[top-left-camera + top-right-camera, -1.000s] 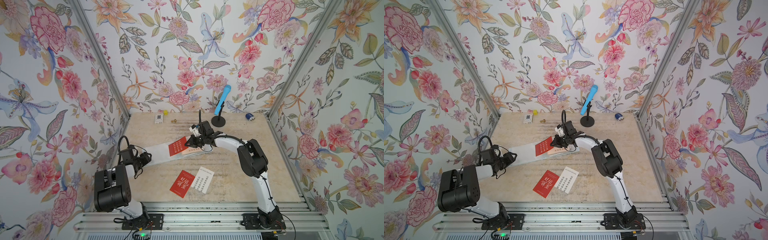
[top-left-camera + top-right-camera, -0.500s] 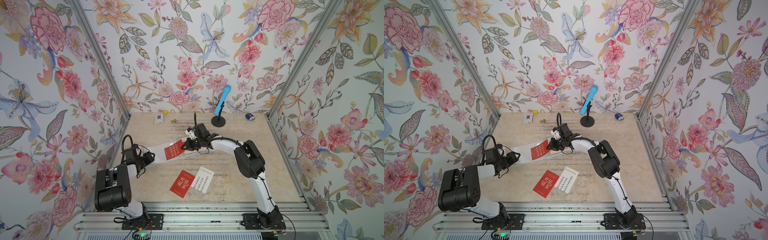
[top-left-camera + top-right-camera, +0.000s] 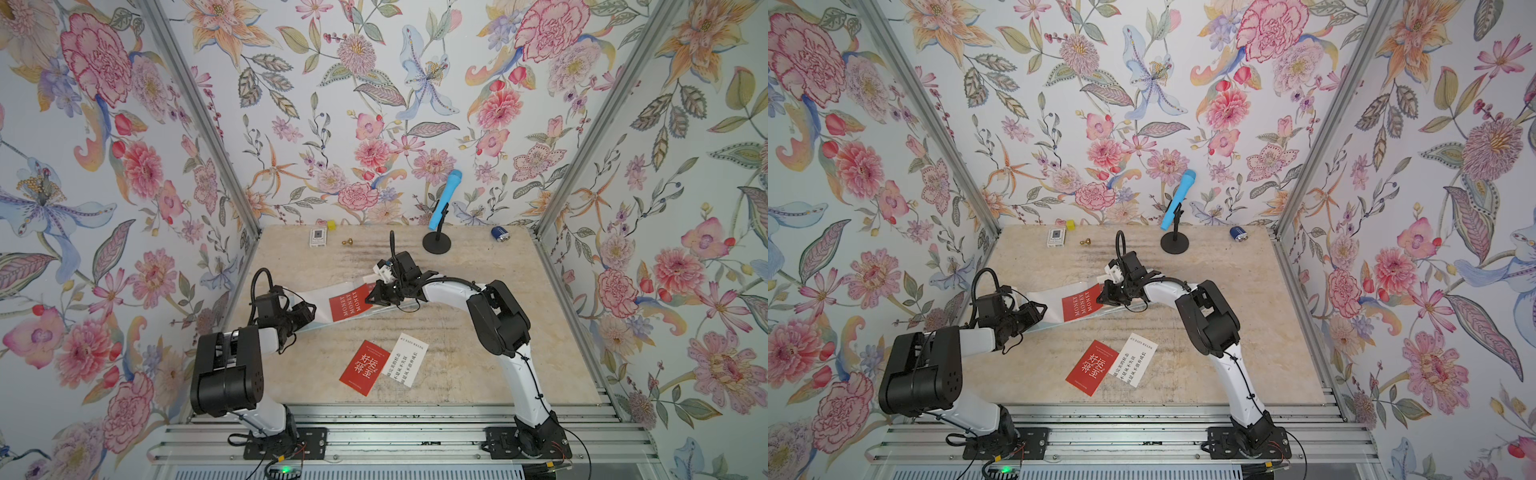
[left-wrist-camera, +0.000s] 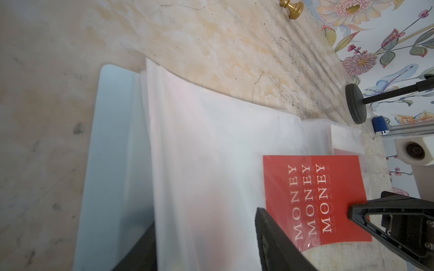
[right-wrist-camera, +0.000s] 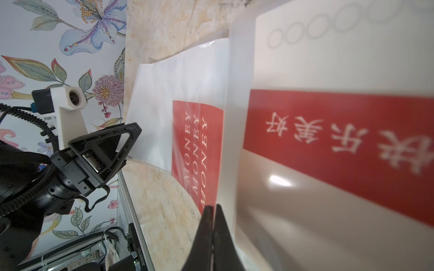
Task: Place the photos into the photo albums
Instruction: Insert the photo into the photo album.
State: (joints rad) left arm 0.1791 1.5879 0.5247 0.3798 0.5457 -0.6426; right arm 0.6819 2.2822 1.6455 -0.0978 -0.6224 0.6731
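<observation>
**Floral booth, marble-look desk**

Three walls close the cell in: back wall point(image 3: 374, 104) and both side walls point(image 3: 83, 208), all papered pale with large pink, orange and blue flowers and green leaves. Bare metal posts point(image 3: 201, 116) run up the two back corners, seen in both top views. The desk point(image 3: 478, 365) has a beige, marble-look top with grey streaks toward the back wall. Slotted aluminium rails point(image 3: 395, 432) cross the front edge of the desk. Light is even and soft, with a small glare spot in the right wrist view.

Red Chinese-lettered card point(image 5: 352, 140) blurred, cut off by edge; album point(image 4: 105, 164) likewise cut off.
</observation>
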